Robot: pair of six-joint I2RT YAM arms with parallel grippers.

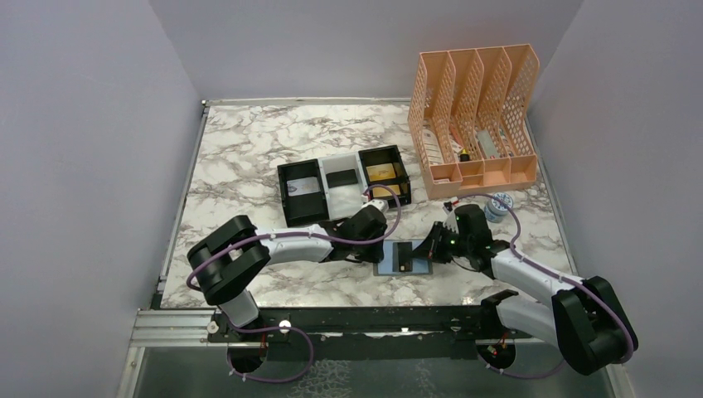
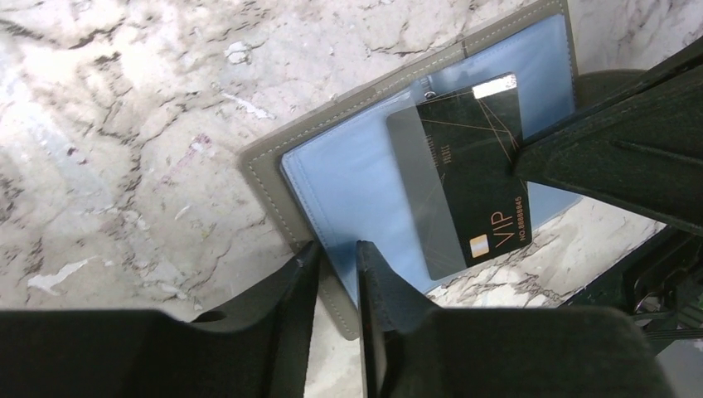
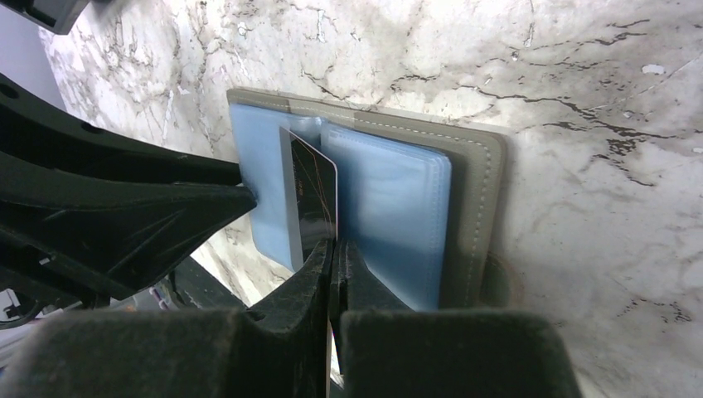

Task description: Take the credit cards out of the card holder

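- Card (image 3: 319, 195): black, partly out of the holder (image 3: 398, 207), its near edge gripped between the closed jaws of the right gripper (image 3: 336, 249).
- Holder: lies open on the marble, one edge in the nearly closed jaws of the left gripper (image 2: 338, 257), which are opening, not pinching it.
- Best to pull the card straight, away from the left jaws and low; tilted, it may drag the holder along.

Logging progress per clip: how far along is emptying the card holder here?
Done: the grey-taupe bifold card holder lies open; a gold-yellow card sits in the black-and-white tray. In hand: left gripper has nothing, opening at the holder's edge, right gripper pinches the black VIP plastic card, partly out. Left: pulling it free.
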